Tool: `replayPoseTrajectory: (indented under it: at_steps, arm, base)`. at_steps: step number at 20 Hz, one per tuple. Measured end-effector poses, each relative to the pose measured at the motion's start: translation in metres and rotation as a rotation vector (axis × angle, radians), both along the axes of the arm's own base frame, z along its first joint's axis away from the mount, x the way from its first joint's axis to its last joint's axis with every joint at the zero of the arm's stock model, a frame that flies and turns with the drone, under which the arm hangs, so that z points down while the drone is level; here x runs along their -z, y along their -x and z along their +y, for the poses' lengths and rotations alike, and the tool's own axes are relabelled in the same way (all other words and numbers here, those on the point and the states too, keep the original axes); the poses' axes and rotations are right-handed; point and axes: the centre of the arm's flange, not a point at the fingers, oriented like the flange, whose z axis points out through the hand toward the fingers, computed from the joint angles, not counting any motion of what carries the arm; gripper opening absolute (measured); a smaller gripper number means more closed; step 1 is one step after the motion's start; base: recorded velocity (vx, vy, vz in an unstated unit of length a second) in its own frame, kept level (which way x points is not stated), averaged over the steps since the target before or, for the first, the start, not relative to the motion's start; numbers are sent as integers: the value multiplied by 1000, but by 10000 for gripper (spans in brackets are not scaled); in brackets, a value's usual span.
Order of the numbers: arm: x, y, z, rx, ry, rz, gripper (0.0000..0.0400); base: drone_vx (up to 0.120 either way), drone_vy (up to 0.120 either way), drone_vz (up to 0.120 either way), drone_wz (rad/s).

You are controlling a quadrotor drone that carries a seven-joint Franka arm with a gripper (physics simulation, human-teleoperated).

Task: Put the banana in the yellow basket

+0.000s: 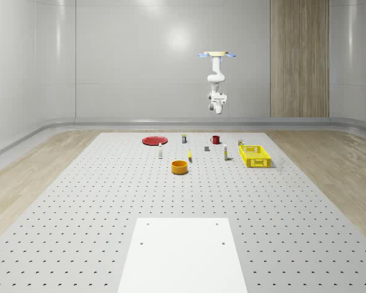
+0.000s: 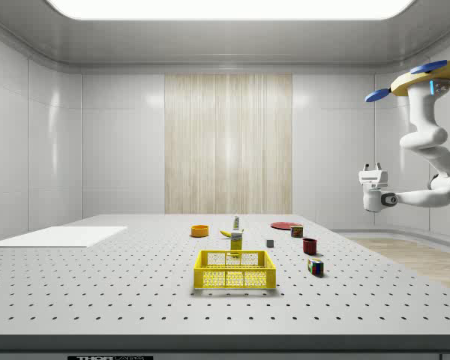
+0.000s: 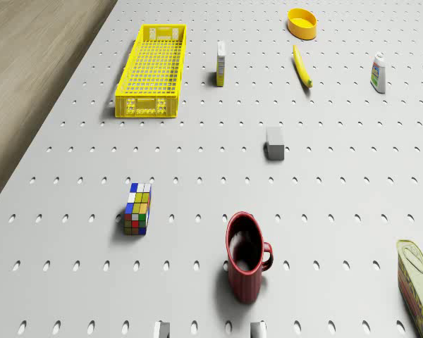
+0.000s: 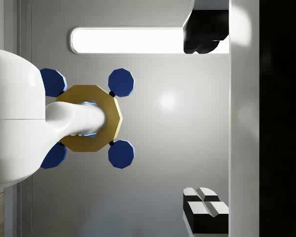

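Banana [image 1: 190,157] lies on the grey pegboard table [image 1: 79,207] between the orange bowl [image 1: 179,166] and yellow basket [image 1: 255,155]. Beyond, I hover high over the far edge, my gripper [image 2: 373,168] raised with fingers spread apart, before grey walls and a wood panel [image 1: 299,58].
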Motion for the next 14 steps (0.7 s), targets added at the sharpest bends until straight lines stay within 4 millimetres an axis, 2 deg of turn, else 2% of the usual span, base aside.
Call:
replayPoseTrajectory:
  at_steps: [5, 10, 14]
  arm:
    - [-37, 4, 0, 0, 0, -4, 400]
    - [-66, 2, 0, 0, 0, -8, 400]
    - [-81, 1, 0, 0, 0, -11, 400]
  base:
    - [16, -120, 0, 0]
    - [120, -120, 0, 0]
    - [120, -120, 0, 0]
